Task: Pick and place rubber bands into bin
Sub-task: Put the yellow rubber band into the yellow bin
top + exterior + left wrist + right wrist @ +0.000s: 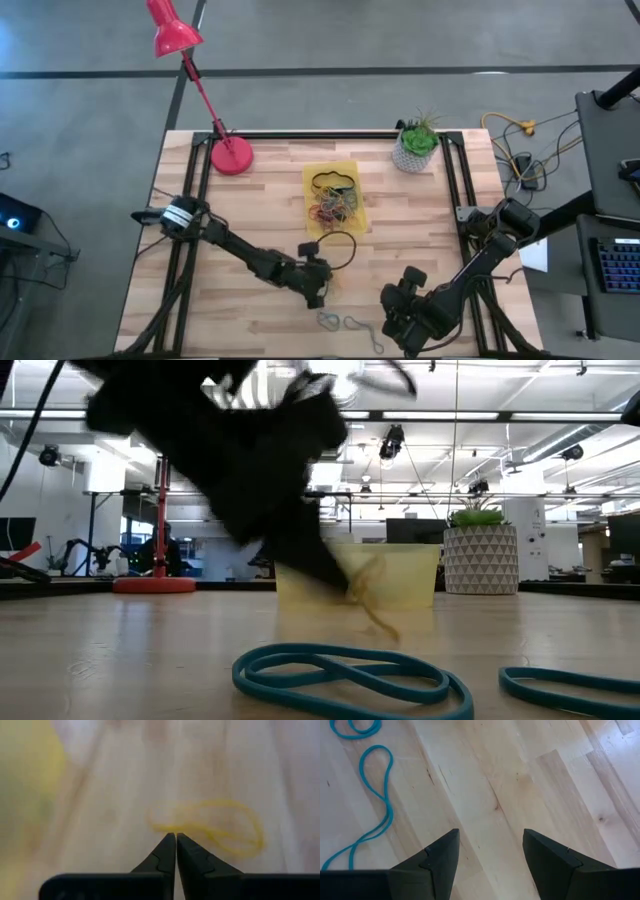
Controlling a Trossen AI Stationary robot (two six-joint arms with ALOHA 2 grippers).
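1. Left wrist view: the left gripper (pixel 175 836) is seen with its fingers pressed together on a yellow rubber band (pixel 220 825), which trails over the wooden table (pixel 125 785).
2. Seen from above, the left gripper (pixel 316 283) is placed just in front of the yellow bin (pixel 333 172), where many rubber bands (pixel 332 203) are piled.
3. Two teal rubber bands (pixel 345 323) are left on the table near the front edge.
4. The right gripper (pixel 490 847) is held partly open and empty over bare wood beside them.
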